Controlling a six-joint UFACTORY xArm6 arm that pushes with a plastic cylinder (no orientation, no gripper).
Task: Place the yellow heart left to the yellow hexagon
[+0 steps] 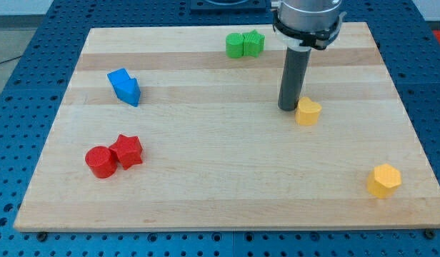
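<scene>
The single camera view looks down across a pale wooden board (227,193) lying on a blue perforated table (20,43).

My tip (288,108) is the lower end of a straight dark rod that comes down from the far side of the board, right of centre. There is no gripper here, so nothing opens or closes and nothing is held; the rod only touches the board. The tip stands just to the left of the yellow heart (308,112), touching it or very nearly so; I cannot tell which.

The yellow heart sits right of the board's centre, about midway between the far and near edges. The yellow hexagon (383,180) lies well apart from it, close to the board's near right corner. As things lie, the heart is to the left of the hexagon and farther back.

At the far edge, left of the rod, two green blocks (244,44) stand touching each other. A blue block (125,86) lies on the left side. Nearer on the left, a red cylinder (100,161) touches a red star-shaped block (127,150).
</scene>
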